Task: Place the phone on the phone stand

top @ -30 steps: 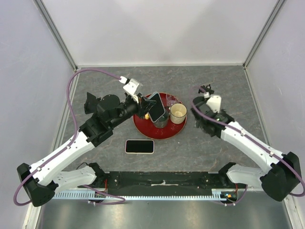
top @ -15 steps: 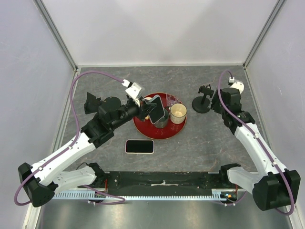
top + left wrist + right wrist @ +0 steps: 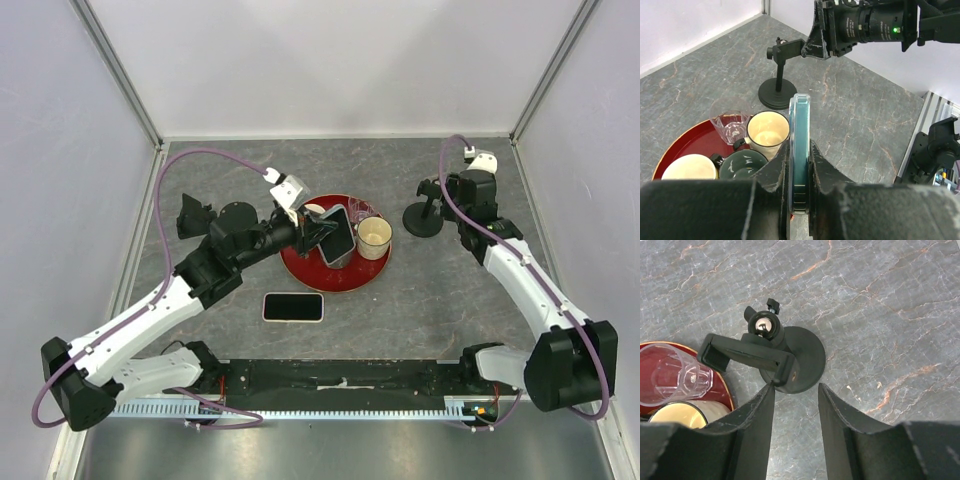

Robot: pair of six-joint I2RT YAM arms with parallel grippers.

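**A:** What's changing?

**B:** The right gripper (image 3: pixel 794 392), fingers spread, has moved toward the back of the table and is now hovering over the phone stand (image 3: pixel 767 357). The left gripper (image 3: pixel 800 160) is pinching the phone (image 3: pixel 800 120) edge-up above the tray.

**A:** Room?

**B:** The stand is sitting at the tray's three o'clock, with a cup (image 3: pixel 374 237) standing between.

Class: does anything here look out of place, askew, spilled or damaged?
Nothing is spilled or broken. One oddity: a dark-screened phone in a pale case lies flat on the grey marbled table, apart from the round red tray, while the left pincer grips a teal-edged phone.
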